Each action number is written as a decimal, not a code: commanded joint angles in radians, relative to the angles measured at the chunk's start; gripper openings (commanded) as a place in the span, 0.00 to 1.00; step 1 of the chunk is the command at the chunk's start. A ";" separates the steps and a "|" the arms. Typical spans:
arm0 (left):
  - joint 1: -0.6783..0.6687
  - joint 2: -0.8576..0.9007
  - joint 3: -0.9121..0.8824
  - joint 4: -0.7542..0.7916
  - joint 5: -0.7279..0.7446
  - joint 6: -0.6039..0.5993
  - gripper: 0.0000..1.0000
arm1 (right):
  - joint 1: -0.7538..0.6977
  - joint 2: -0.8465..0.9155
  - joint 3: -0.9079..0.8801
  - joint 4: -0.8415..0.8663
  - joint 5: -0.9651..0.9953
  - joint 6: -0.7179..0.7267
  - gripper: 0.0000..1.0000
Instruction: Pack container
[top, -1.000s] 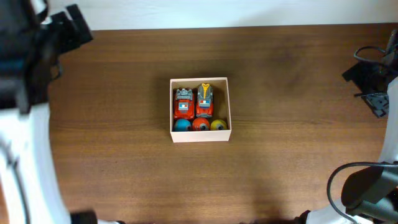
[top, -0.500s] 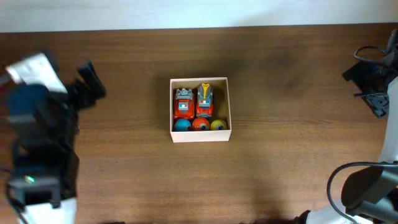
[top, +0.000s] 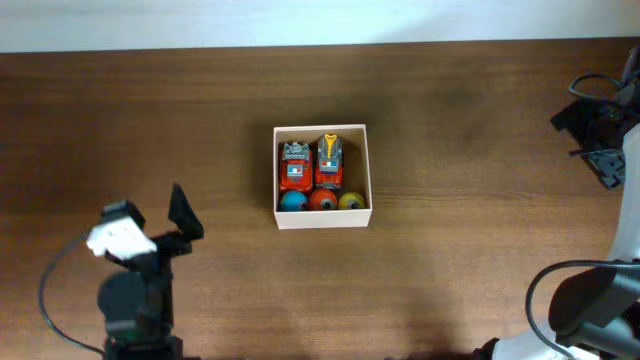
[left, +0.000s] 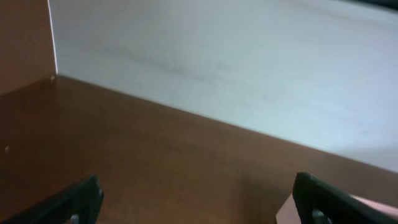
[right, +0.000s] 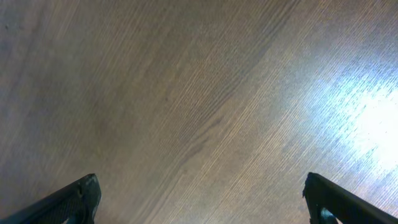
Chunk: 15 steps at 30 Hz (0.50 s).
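No text, label, brand, number or sign can be read in any view.

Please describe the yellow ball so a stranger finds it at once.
At the middle of the wooden table stands a cream-white container. Inside, beside two toy trucks, lie a blue ball, an orange ball and the yellow ball in a row. It is the rightmost in the overhead view and the only yellow one.

Brown wooden table (top: 450, 260), pale wall (left: 249, 74).
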 joint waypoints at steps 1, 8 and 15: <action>0.004 -0.101 -0.129 0.079 0.031 -0.008 0.99 | 0.000 0.000 -0.004 -0.001 -0.001 0.009 0.99; 0.004 -0.224 -0.287 0.156 0.040 0.013 0.99 | 0.000 0.000 -0.004 -0.001 -0.001 0.009 0.99; -0.007 -0.333 -0.311 0.066 0.044 0.108 0.99 | 0.000 0.000 -0.004 -0.001 -0.001 0.009 0.99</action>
